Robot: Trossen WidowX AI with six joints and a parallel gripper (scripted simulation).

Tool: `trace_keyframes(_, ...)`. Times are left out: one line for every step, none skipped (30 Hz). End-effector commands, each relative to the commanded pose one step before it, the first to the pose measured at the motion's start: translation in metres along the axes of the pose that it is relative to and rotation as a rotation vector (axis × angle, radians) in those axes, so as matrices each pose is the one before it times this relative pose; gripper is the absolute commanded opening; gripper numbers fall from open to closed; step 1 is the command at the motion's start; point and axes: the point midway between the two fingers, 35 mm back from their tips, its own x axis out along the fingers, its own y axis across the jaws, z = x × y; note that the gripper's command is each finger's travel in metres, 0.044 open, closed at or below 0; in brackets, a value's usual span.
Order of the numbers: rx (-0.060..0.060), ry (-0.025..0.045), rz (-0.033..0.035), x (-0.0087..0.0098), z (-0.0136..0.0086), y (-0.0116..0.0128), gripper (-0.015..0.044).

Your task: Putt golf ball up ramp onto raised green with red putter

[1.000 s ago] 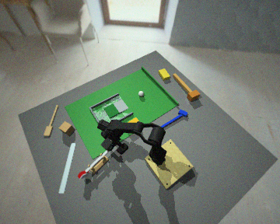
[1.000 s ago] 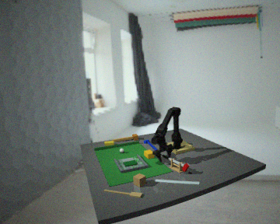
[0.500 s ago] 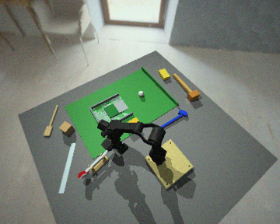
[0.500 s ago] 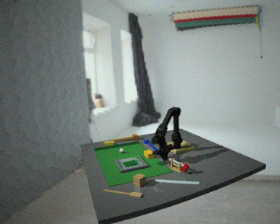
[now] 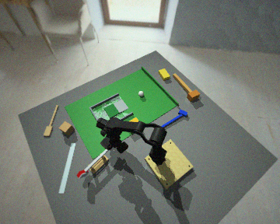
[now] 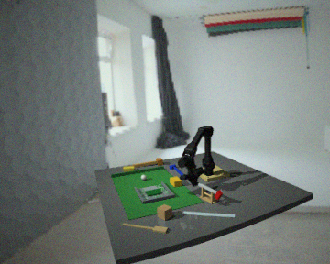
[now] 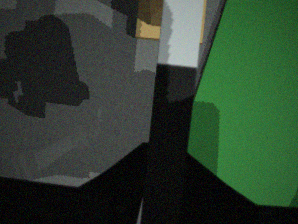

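Note:
The red putter (image 5: 95, 159) (image 6: 210, 188) (image 7: 182, 35) has a pale shaft and a red head (image 5: 81, 173) (image 6: 218, 194). It lies across a small wooden stand (image 5: 99, 165) (image 6: 208, 196), head out past the stand. My gripper (image 5: 110, 147) (image 6: 195, 181) (image 7: 160, 151) is shut on the putter's dark handle end, by the mat's near corner. The white golf ball (image 5: 141, 93) (image 6: 143, 177) lies on the green mat (image 5: 127, 83) (image 6: 126, 203). The raised green (image 5: 111, 110) (image 6: 152, 192) sits inside a grey-walled frame, with a light ramp (image 5: 120, 105) on the ball's side.
An orange-yellow block (image 5: 134, 120) (image 6: 175, 181) stands on the mat between the arm and the frame. A blue mallet (image 5: 173, 120) lies beside the mat. A wooden cube (image 5: 66, 128) (image 6: 164, 212) and a pale strip (image 5: 68, 167) (image 6: 209, 214) lie on the stand's side. A low wall (image 5: 159, 87) edges the mat.

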Motion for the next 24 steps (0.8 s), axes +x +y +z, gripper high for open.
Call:
trace_keyframes(-0.0107, -0.01297, -0.02084, -0.02447, 0.00911, -0.00524, 0.0000)
trace_keyframes(0.0001, 0.00002, 0.00011, -0.00547, 0.00145, -0.00004, 0.0000)
trace_keyframes(0.0001, 0.00002, 0.00012, -0.00550, 0.00143, 0.00009, 0.0000)
trace_keyframes(0.0001, 0.00003, 0.00013, -0.00553, 0.00140, 0.00022, 0.0000)
trace_keyframes(0.0001, 0.00003, 0.00014, -0.00557, 0.00137, 0.00034, 0.0000)
trace_keyframes(0.0001, 0.00003, 0.00015, -0.00559, 0.00133, 0.00047, 0.0000)
trace_keyframes(0.0001, 0.00003, 0.00016, -0.00562, 0.00130, 0.00060, 0.0000)
trace_keyframes(0.0001, 0.00004, 0.00017, -0.00564, 0.00127, 0.00073, 0.0000)
trace_keyframes(0.0001, 0.00004, 0.00018, -0.00565, 0.00123, 0.00086, 0.0000)
trace_keyframes(0.0001, 0.00003, 0.00015, -0.00453, 0.00096, 0.00078, 0.0000)
trace_keyframes(0.0001, 0.00002, 0.00010, -0.00275, 0.00057, 0.00051, 0.0000)
trace_keyframes(0.0000, 0.00001, 0.00003, -0.00092, 0.00019, 0.00018, 0.0000)
trace_keyframes(0.0000, 0.00000, 0.00000, 0.00000, 0.00000, 0.00000, 0.0000)
trace_keyframes(0.0000, 0.00000, 0.00000, 0.00000, 0.00000, 0.00000, 0.0000)
trace_keyframes(0.0077, 0.01017, 0.00224, 0.00720, -0.00364, -0.00042, 0.0000)
trace_keyframes(0.0060, 0.00104, -0.00159, -0.00043, -0.00108, -0.00093, 0.0000)
trace_keyframes(0.0100, 0.00173, -0.00264, -0.00071, -0.00180, -0.00154, 0.0000)
trace_keyframes(0.0140, 0.00241, -0.00369, -0.00099, -0.00253, -0.00217, 0.0000)
trace_keyframes(0.0180, 0.00309, -0.00472, -0.00127, -0.00325, -0.00279, 0.0000)
trace_keyframes(0.0221, 0.00375, -0.00575, -0.00154, -0.00399, -0.00343, 0.0000)
trace_keyframes(0.0243, 0.00410, -0.00629, -0.00168, -0.00439, -0.00380, 0.0000)
trace_keyframes(0.0244, 0.00408, -0.00627, -0.00167, -0.00441, -0.00384, 0.0000)
trace_keyframes(0.0244, 0.00405, -0.00624, -0.00165, -0.00442, -0.00387, 0.0000)
trace_keyframes(0.0244, 0.00403, -0.00620, -0.00163, -0.00442, -0.00391, 0.0000)
